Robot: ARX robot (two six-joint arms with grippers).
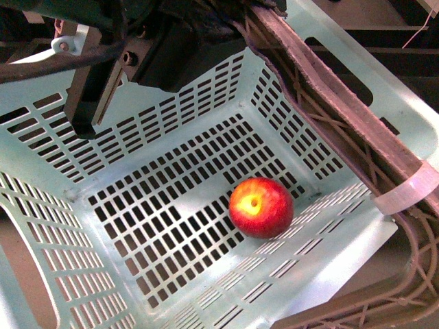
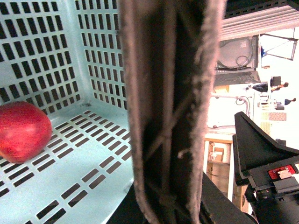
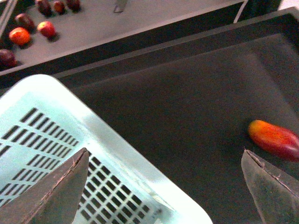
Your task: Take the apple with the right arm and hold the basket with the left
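The red apple [image 1: 260, 206], its yellow patch facing up, lies on the slotted floor of the pale aqua basket [image 1: 206, 110]. It also shows in the left wrist view as the apple [image 2: 22, 131] on the basket floor [image 2: 88, 158]. My arm's brown ribbed cable sleeve carries a white tie [image 1: 410, 190]. My left gripper [image 1: 92, 116] sits at the far wall. In its wrist view the left gripper [image 2: 168, 205] is partly hidden by the cable sleeve. My right gripper [image 3: 164, 154] stands open and empty just outside the basket's corner rim [image 3: 107, 135].
An elongated orange-red fruit [image 3: 273, 137] lies on the dark tray surface [image 3: 187, 93] beside the basket, near one right finger. Several small fruits [image 3: 32, 30] sit on a grey surface beyond the tray's raised edge. My left gripper's black finger shows past the cable sleeve.
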